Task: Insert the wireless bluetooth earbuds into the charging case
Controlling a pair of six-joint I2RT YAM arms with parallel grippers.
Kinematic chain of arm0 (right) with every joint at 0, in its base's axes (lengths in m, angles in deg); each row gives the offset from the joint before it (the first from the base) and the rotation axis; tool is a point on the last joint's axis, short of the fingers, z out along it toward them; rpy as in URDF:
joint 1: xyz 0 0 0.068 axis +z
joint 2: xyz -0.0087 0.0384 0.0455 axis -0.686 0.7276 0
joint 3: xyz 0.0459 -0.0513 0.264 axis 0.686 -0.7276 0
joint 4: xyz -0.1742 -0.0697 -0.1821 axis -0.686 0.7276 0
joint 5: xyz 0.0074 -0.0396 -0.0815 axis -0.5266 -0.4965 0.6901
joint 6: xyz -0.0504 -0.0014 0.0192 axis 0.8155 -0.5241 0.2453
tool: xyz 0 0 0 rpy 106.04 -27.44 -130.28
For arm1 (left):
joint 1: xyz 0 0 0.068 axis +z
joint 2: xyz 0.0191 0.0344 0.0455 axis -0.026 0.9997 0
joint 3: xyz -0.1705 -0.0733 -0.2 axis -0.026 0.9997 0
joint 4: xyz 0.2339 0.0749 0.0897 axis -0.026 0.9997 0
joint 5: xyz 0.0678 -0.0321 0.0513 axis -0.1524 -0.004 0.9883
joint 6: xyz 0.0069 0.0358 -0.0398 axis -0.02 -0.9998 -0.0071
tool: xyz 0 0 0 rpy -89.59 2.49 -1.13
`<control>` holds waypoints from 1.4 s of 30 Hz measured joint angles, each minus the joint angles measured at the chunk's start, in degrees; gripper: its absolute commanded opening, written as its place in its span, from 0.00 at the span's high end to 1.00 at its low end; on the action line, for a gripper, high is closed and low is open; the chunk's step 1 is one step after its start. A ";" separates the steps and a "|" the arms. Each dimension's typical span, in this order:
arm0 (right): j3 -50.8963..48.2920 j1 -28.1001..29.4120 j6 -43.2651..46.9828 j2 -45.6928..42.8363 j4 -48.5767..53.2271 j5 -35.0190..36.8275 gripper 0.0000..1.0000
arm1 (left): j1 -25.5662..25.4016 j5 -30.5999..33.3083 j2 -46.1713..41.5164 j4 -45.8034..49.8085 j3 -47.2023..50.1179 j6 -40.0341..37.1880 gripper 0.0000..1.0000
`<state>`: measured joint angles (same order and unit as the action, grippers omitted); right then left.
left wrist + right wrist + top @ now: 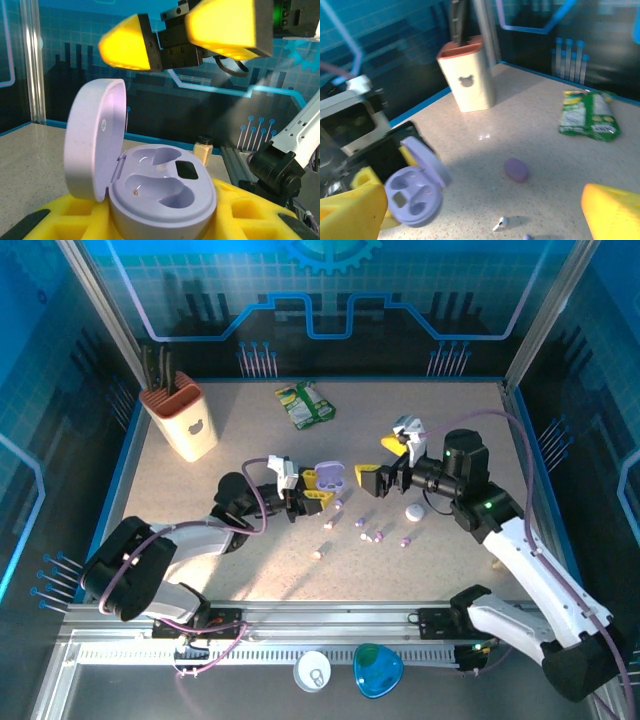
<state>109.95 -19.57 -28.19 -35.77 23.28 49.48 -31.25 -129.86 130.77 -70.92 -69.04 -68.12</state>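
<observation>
At frame centre from above, grips the open purple charging case (331, 476) in the left gripper (318, 492), lid raised. Poses the right gripper (380, 462) released, yellow fingers spread wide, just right of the case. Shows white and purple earbuds (378, 536) scattered loose on the table (250, 430) below centre, apart from the case.

3 cameras: 1 high, 2 close.
The top view looks down on the table (400, 575) from behind the arm bases. The left wrist camera sits almost against the open purple case (165, 202), facing right. The right wrist camera looks left over it toward the knife block (467, 80). All 3 share the case.
</observation>
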 measured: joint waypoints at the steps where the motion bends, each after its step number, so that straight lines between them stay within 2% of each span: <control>1: -1.33 -0.61 -2.01 -0.98 0.00 2.16 0.00 | 0.07 0.42 -0.26 -0.04 0.31 0.00 0.65; 7: -11.85 -3.50 -13.55 -6.40 0.13 10.51 0.00 | 0.26 2.78 -1.68 -0.55 1.66 -0.04 0.66; 10: -14.43 -3.56 -18.64 -5.90 0.98 11.72 0.07 | 0.44 3.34 -2.43 -0.63 1.95 -0.02 0.67; 17: -18.75 -1.92 -30.80 4.26 -1.36 10.86 0.21 | 0.59 5.14 -5.20 0.20 1.97 -0.22 0.68; 24: -21.44 2.56 -40.11 16.26 -8.46 10.19 0.26 | 0.79 6.75 -7.69 2.08 2.71 -1.75 0.71; 27: -21.44 3.37 -42.97 21.00 -13.07 9.73 0.26 | 0.79 8.17 -8.11 2.27 3.61 -2.01 0.69; 29: -21.44 4.09 -44.41 24.26 -15.21 9.53 0.26 | 0.79 9.14 -8.55 3.15 3.76 -2.19 0.65; 35: -21.44 5.84 -46.56 28.65 -19.93 8.72 0.26 | 0.79 11.96 -11.21 8.37 3.76 -2.43 0.68; 42: -22.08 5.86 -49.31 30.18 -21.94 8.68 0.29 | 0.79 12.17 -11.52 9.27 3.76 -3.43 0.69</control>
<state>87.87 -13.71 -77.49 -5.58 1.34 58.16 -30.46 -117.68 119.25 -61.66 -65.28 -71.55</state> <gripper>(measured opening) 0.712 0.362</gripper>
